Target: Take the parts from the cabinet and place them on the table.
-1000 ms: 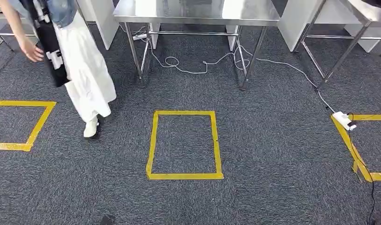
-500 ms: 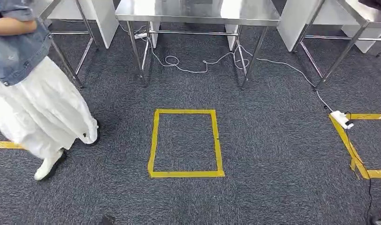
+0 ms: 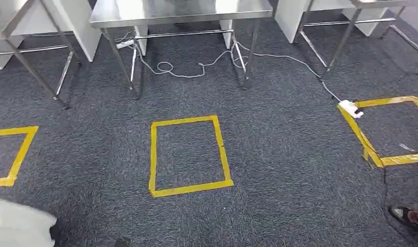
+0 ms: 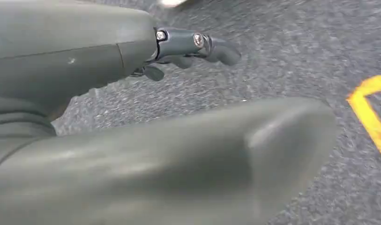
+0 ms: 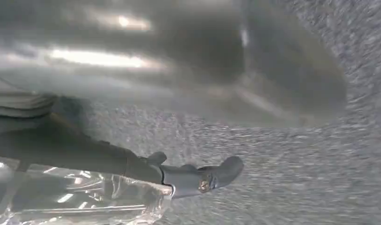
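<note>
My right hand (image 5: 197,180) holds nothing; the crinkled clear plastic is on the back of the hand itself. My left hand (image 4: 179,51) hangs over grey carpet (image 3: 278,154), fingers apart, holding nothing.

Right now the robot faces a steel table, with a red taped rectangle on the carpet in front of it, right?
Not quite: the taped rectangle is yellow, not red, as the head view shows. It does lie on the carpet in front of the steel table.

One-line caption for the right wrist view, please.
Right hand hangs empty above grey carpet.
</note>
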